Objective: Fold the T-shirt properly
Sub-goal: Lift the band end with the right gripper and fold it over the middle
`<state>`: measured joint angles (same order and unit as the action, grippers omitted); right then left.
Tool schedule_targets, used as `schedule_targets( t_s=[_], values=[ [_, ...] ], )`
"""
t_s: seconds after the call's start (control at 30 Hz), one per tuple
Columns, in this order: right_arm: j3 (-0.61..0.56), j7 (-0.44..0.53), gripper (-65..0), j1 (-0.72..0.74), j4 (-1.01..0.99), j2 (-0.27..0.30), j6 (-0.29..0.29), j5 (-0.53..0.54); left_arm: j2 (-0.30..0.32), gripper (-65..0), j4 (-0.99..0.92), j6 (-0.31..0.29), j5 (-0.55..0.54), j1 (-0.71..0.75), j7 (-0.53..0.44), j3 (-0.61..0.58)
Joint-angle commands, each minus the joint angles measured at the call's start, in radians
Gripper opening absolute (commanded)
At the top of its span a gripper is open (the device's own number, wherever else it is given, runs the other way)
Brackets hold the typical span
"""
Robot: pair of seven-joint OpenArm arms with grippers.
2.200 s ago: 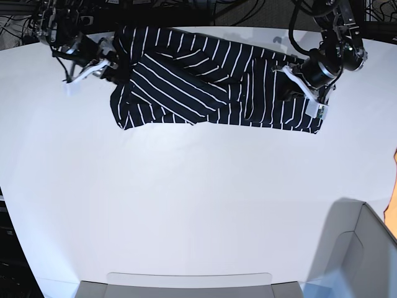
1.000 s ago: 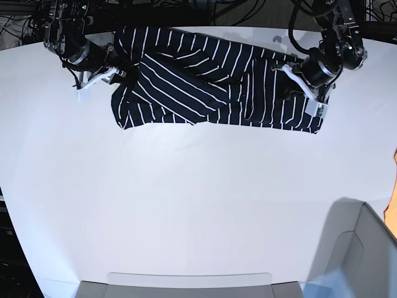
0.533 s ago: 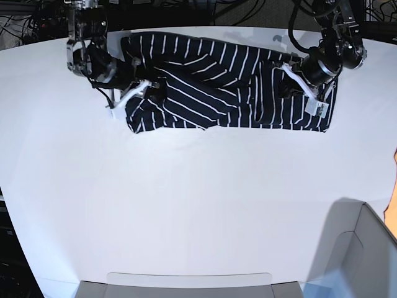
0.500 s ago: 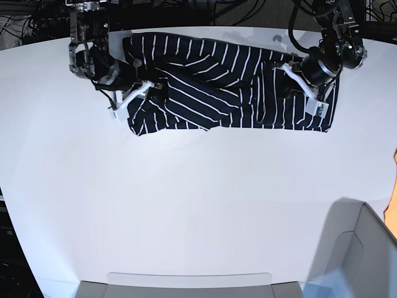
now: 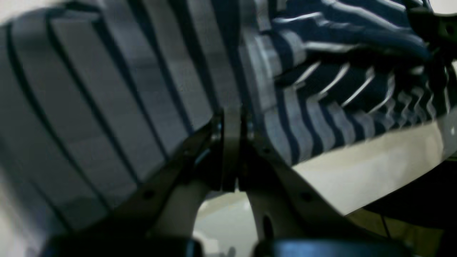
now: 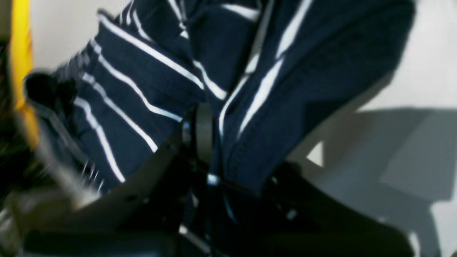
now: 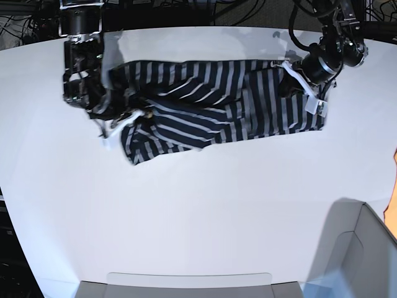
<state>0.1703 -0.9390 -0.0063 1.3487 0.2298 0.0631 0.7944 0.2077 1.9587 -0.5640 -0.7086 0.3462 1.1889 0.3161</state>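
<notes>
Honestly, I've barely started: the T-shirt (image 7: 217,105) is a rumpled strip, left gripper (image 5: 231,142) empty above it and right gripper (image 6: 205,142) pinching one end.

Both arms are black and blocky, with dark cables looping behind; each end effector, left (image 7: 308,87) and right (image 7: 115,127), carries black fingers with small screw holes.

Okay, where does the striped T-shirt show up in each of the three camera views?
Base: the T-shirt stretches across the upper part of the white table, between both arms.
Left wrist: it fills most of the upper picture, lying beneath the left gripper.
Right wrist: it fills the upper left and middle, caught in the right gripper.
Shared landmark: the white table.
</notes>
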Motion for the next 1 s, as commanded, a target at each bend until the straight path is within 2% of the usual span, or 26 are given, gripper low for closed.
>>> schedule_targets(
  t_s=[0.0,0.2,0.33,0.47,0.57,0.7,0.77,0.87,0.97],
  values=[
    [0.027,0.004,-65.0,0.035,-0.013,0.041,-0.022,-0.043,0.008,-65.0,0.023,-0.003,-0.016,0.011,-0.011,0.007],
    [0.117,0.004,-65.0,0.113,-0.03,0.141,-0.029,-0.076,0.017,-65.0,0.018,-0.003,-0.009,0.018,-0.016,0.01],
    [0.104,-0.002,-65.0,0.128,0.108,0.136,-0.029,-0.215,0.017,-65.0,0.018,-0.001,-0.007,0.02,-0.013,0.01],
    [-0.007,-0.068,-65.0,0.147,0.288,0.069,-0.03,-0.436,0.02,-65.0,0.018,-0.001,-0.007,0.034,-0.011,0.012],
    [-0.094,-0.114,-65.0,0.15,0.401,-0.005,-0.03,-0.593,0.034,-65.0,0.018,-0.001,-0.007,0.041,-0.011,0.042],
    [-0.28,-0.107,-65.0,0.15,0.466,-0.083,-0.03,-0.858,0.034,-65.0,0.018,-0.001,-0.007,0.041,-0.008,0.105],
    [-0.371,-0.07,-65.0,0.151,0.466,-0.123,-0.03,-0.966,0.037,-65.0,0.018,-0.001,-0.007,0.052,-0.008,0.13],
    [-0.486,-0.044,-65.0,0.151,0.463,-0.188,-0.03,-1.105,0.037,-65.0,0.018,-0.001,-0.009,0.067,-0.008,0.151],
    [-0.575,-0.039,-65.0,0.156,0.427,-0.229,-0.03,-1.199,0.037,-65.0,0.018,-0.003,-0.009,0.069,-0.008,0.154]
  ],
)
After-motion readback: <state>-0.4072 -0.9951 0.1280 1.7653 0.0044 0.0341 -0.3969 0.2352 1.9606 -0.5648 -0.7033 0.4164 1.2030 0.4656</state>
